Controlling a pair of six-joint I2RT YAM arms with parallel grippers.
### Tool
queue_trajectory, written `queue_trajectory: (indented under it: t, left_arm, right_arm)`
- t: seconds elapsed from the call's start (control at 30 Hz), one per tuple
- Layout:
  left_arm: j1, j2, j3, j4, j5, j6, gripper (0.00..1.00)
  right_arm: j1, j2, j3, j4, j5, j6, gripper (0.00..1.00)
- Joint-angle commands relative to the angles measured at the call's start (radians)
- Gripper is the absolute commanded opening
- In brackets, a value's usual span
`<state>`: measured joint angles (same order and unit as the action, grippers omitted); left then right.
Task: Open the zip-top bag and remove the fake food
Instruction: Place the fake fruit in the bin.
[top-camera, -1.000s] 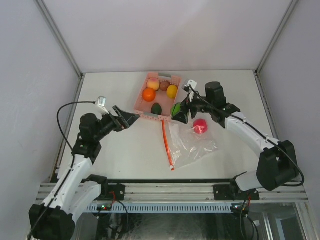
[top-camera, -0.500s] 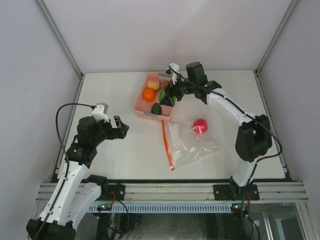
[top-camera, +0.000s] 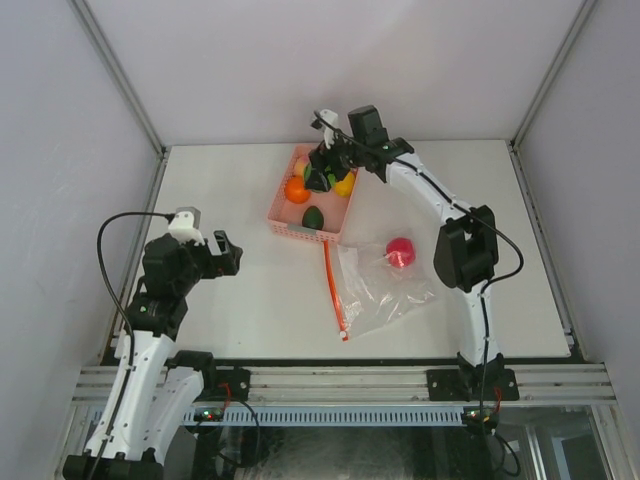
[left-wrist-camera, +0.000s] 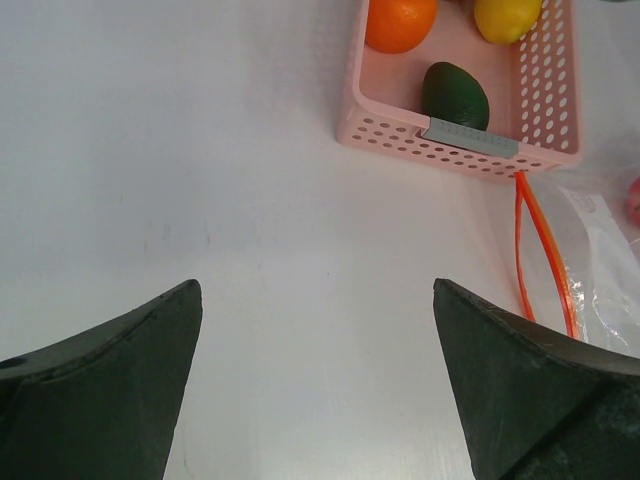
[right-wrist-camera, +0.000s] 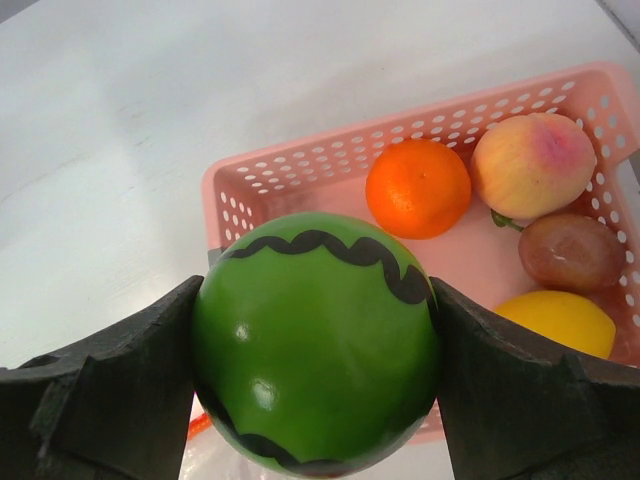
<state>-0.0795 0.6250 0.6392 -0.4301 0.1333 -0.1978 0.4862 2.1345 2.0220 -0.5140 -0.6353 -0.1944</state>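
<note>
1. The fingers (right-wrist-camera: 110, 400) of the right gripper (top-camera: 322, 176) are clamped on either side of a green striped ball (right-wrist-camera: 315, 330), which hangs above the pink basket (right-wrist-camera: 300, 170).
2. The left gripper (left-wrist-camera: 315, 290) has its jaws spread wide with nothing between them. It hovers over bare table (top-camera: 230, 190) at the left, well apart from the basket.
3. The zip-top bag (top-camera: 385, 290) lies flat and crinkled on the table, just near-right of the basket.
4. Its red-orange zipper strip (top-camera: 332, 290) runs along the bag's left edge, from the basket's near wall toward the arm bases.
5. The basket sits at the far middle of the table.
6. Inside it are an orange (right-wrist-camera: 418, 187), a peach (right-wrist-camera: 532, 163), a yellow lemon (right-wrist-camera: 555, 320), a brown piece (right-wrist-camera: 570, 250) and a dark green avocado (left-wrist-camera: 455, 95).
7. A red-pink fruit (top-camera: 400, 252) rests at the bag's far end. I cannot tell whether it is inside the plastic or on top of it.
</note>
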Motion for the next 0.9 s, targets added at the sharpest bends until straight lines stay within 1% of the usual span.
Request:
queue_trajectory:
  t: [0.0, 0.4, 0.63, 0.77, 0.87]
  left_arm:
    - [0.016, 0.001, 0.041, 0.011, -0.006, 0.024, 1.0]
    - [0.022, -0.003, 0.04, 0.01, -0.017, 0.024, 1.0]
    - [0.033, -0.005, 0.04, 0.01, -0.017, 0.021, 1.0]
    - [0.038, -0.007, 0.04, 0.01, -0.017, 0.021, 1.0]
    - [0.042, -0.006, 0.04, 0.01, -0.013, 0.022, 1.0]
  right_arm:
    - [0.034, 0.033, 0.068, 0.008, 0.033, -0.001, 0.03]
    - [0.072, 0.108, 0.127, 0.079, 0.064, 0.007, 0.05]
    - [0.083, 0.154, 0.141, 0.113, 0.062, 0.049, 0.08]
    - [0.099, 0.172, 0.142, 0.121, 0.065, 0.071, 0.15]
    - [0.103, 0.185, 0.141, 0.127, 0.068, 0.084, 0.25]
